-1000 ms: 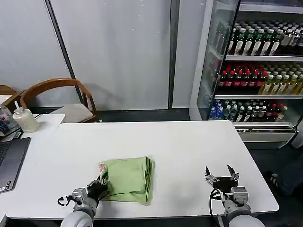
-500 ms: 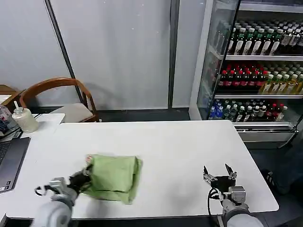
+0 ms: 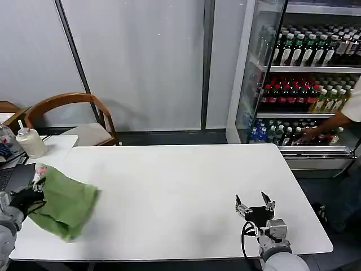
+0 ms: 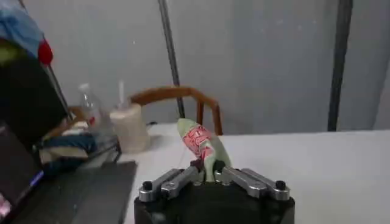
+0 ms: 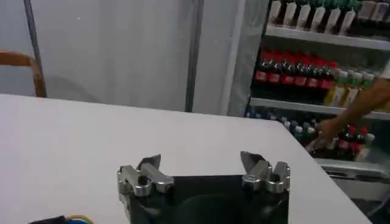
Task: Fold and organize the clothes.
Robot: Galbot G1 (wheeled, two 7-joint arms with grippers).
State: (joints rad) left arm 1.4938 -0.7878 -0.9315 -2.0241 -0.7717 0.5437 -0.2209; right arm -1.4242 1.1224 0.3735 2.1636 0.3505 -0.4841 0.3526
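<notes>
Head view places the folded polo shirt (image 3: 65, 206) at the left end of the white desk (image 3: 186, 186), near the front edge. It is a light green, soft bundle, hanging loosely from one corner. Its far part is lifted and the whole bundle slopes down toward the desk's front edge, where its lower corner sags. A scrap of red-and-white print peeps out at the upper left corner, right where the left pincer (image 3: 29, 197) grips it.

That left pincer sits at the view's left edge, dark and clamped on the shirt's corner. In the left wrist view the left pincer (image 4: 210, 176) has its two metal fingers (image 4: 183, 178) pressed together on a narrow ridge of fabric, and the polo shirt (image 4: 201, 146) stands up from between them as a pale green fold bearing the red-and-white checkered graphic.

Beside the left end of the desk lies a dark laptop (image 3: 12, 179), and beyond it stands a pale pump bottle (image 3: 29, 141).

The right pincer (image 3: 255, 206) hovers over the right front part of the desk, well apart from the shirt. In the right wrist view the right pincer (image 5: 204, 170) has its fingers spread wide, with nothing between them.
</notes>
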